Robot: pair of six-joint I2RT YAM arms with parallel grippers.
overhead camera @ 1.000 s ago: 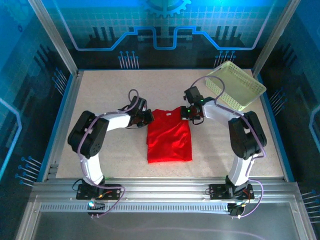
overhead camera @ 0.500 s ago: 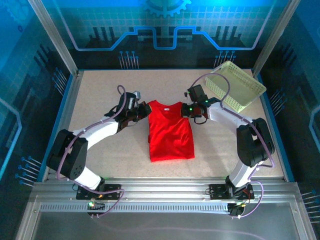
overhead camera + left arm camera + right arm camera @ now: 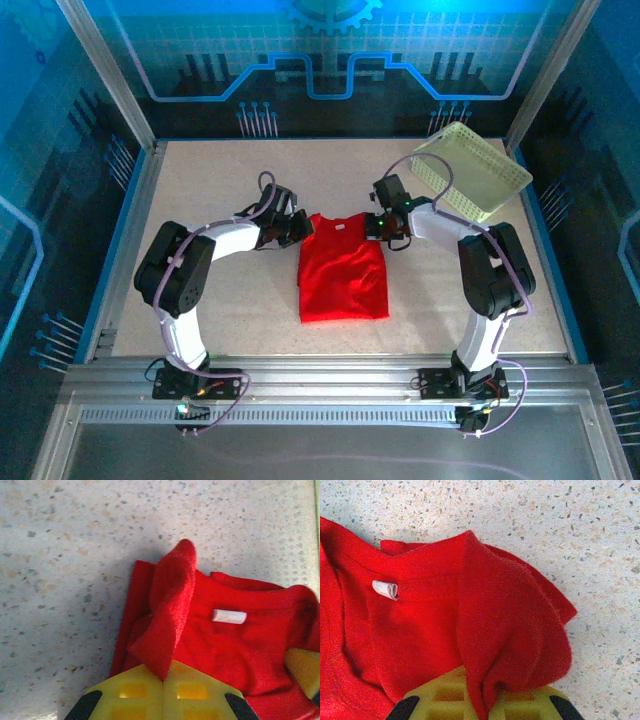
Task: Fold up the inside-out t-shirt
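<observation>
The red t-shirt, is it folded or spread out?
Partly folded: the t-shirt lies as a narrow rectangle with no sleeves sticking out; left fingers and right fingers each pinch a raised shoulder fold.

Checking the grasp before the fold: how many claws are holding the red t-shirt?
2: left claw pinches the t-shirt at the collar's left, right claw at its right.

No legible text, small white tag [image 3: 229, 616] — unreadable (blurred), on the red t-shirt [image 3: 220, 655]
</observation>
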